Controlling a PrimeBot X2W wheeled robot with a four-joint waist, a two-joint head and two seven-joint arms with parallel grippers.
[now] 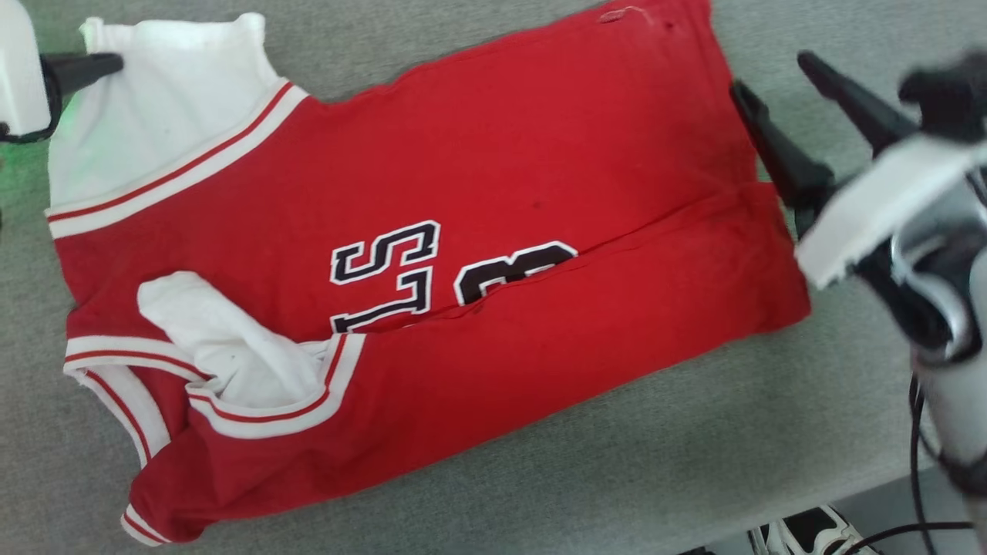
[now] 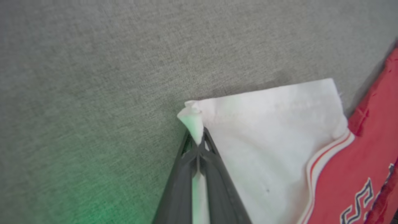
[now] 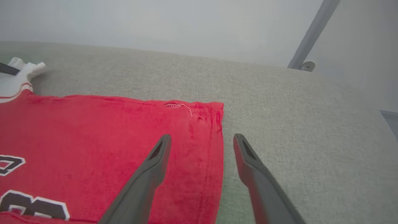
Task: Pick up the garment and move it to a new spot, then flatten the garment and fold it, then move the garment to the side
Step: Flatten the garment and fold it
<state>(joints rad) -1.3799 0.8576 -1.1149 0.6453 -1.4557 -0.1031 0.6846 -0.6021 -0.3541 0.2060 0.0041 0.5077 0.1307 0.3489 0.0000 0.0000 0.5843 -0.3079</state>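
The red jersey (image 1: 501, 177) is lying partly folded across the grey fabric surface (image 1: 694, 439), with its black-and-white lettering facing up. The left gripper (image 2: 199, 146) is clenching a bunched white corner of the red jersey at the far left end. The right gripper (image 3: 202, 137) is hanging with its jaws spread at the opposite end, one finger over the red hem and the other over the grey fabric surface.
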